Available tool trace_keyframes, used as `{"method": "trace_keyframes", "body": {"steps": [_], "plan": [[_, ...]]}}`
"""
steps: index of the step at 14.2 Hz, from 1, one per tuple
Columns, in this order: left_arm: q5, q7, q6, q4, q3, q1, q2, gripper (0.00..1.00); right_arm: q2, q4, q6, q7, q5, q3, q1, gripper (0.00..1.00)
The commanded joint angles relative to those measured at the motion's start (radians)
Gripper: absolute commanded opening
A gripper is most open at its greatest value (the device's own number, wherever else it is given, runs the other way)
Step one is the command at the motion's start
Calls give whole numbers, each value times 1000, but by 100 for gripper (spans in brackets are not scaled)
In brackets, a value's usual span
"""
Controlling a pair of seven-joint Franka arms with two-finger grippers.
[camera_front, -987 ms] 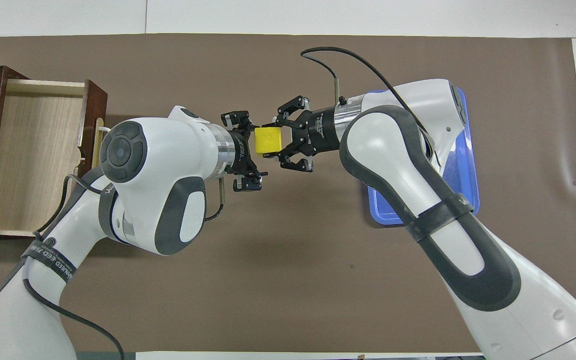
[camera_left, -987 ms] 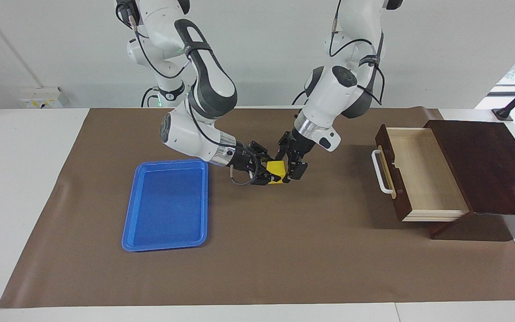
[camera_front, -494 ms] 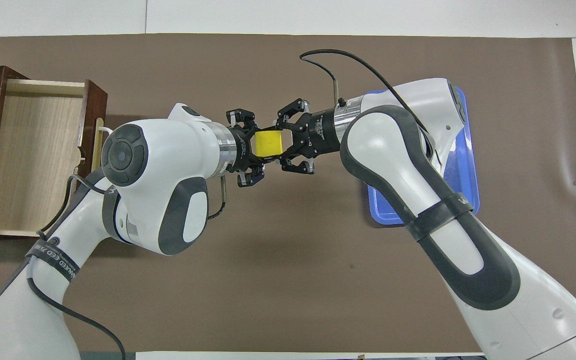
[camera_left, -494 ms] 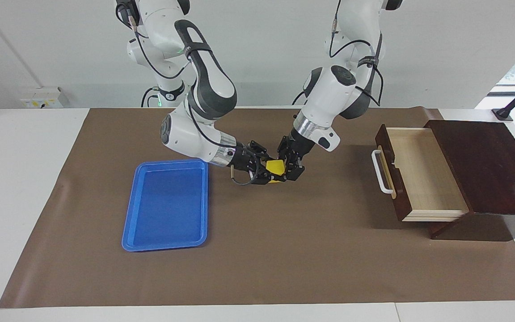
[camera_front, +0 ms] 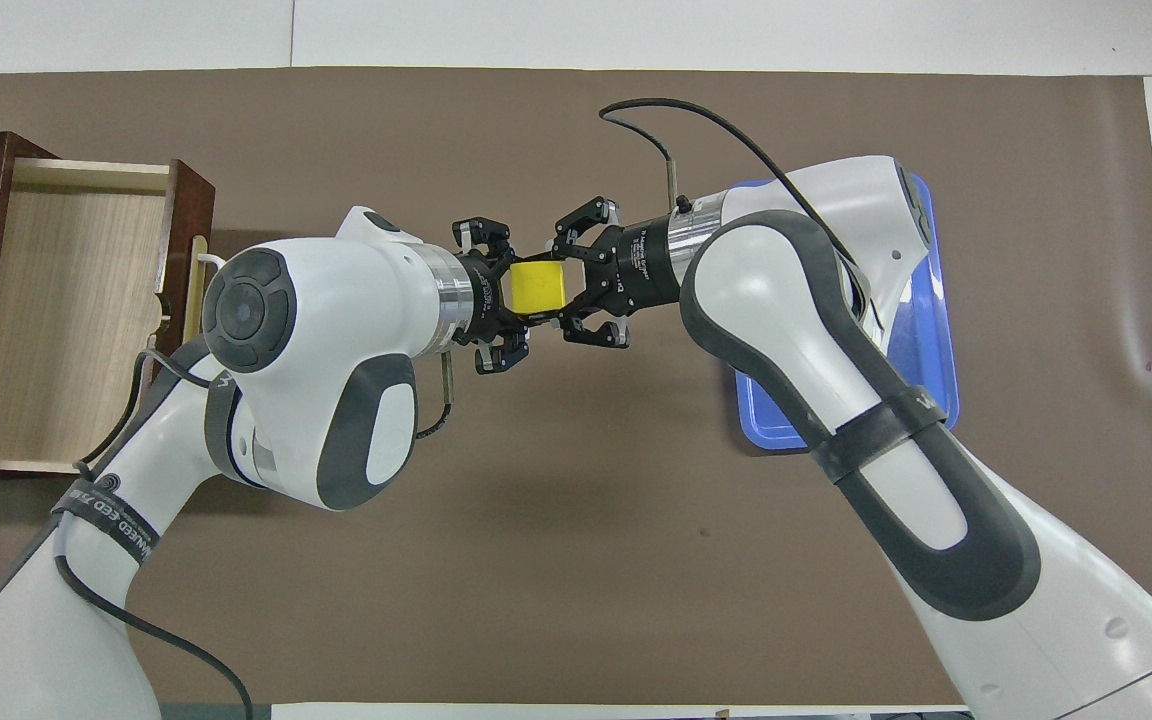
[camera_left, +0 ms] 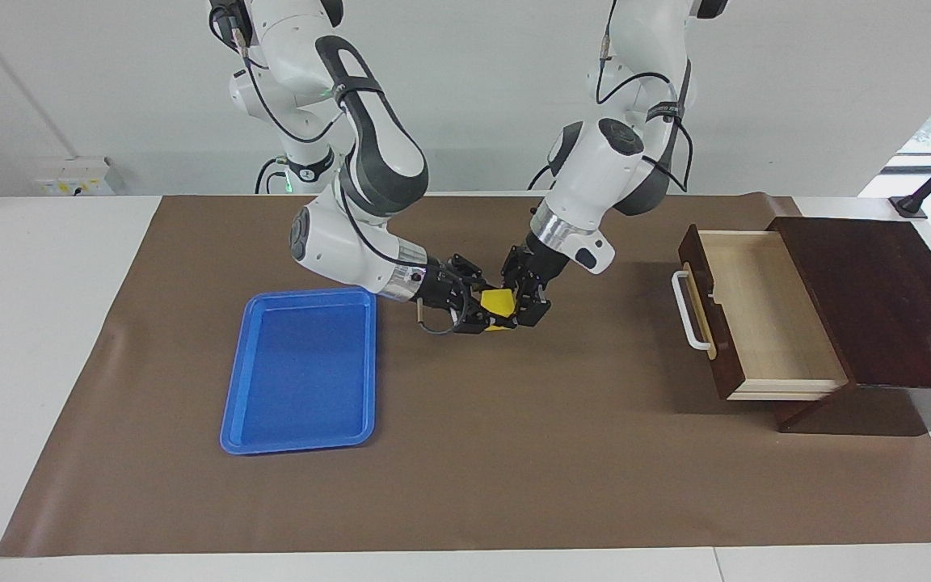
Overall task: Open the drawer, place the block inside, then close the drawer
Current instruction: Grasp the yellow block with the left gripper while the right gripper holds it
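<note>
The block point(camera_left: 499, 303) point(camera_front: 534, 287), a small yellow cube, hangs well above the brown mat at mid-table, between both hands. My right gripper point(camera_left: 483, 310) point(camera_front: 562, 290) is shut on it from the blue tray's side. My left gripper point(camera_left: 516, 305) point(camera_front: 510, 292) is shut on it from the drawer's side. The drawer point(camera_left: 764, 315) point(camera_front: 66, 310) stands pulled open at the left arm's end of the table. Its pale wood interior holds nothing, and its white bar handle point(camera_left: 688, 311) faces the middle of the table.
A flat blue tray point(camera_left: 300, 372) point(camera_front: 931, 330) lies on the mat toward the right arm's end, partly covered by the right arm in the overhead view. The dark brown box point(camera_left: 878, 299) of the drawer sits at the table's edge.
My left gripper has moved in onto the block and shut on it, and the block has tilted a little. The right gripper has kept its hold. Nothing has shifted over the last half second.
</note>
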Motion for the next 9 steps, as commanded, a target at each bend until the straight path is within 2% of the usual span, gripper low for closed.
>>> {"method": "trace_keyframes", "body": {"steps": [1,5,7,9], "plan": [[-19,8,0,-8,8,-31,-1,0,3,37,13,67,-59,1,-3,100],[-17,8,-17,9,8,-22,1,0,-2,44,-8,67,-68,-1,-17,100],[-8,6,-90,41,15,-13,-2,0,-2,45,-19,66,-68,-2,-22,100],[16,12,-231,84,15,73,-24,0,-2,60,-34,66,-76,-5,-23,100]]}}
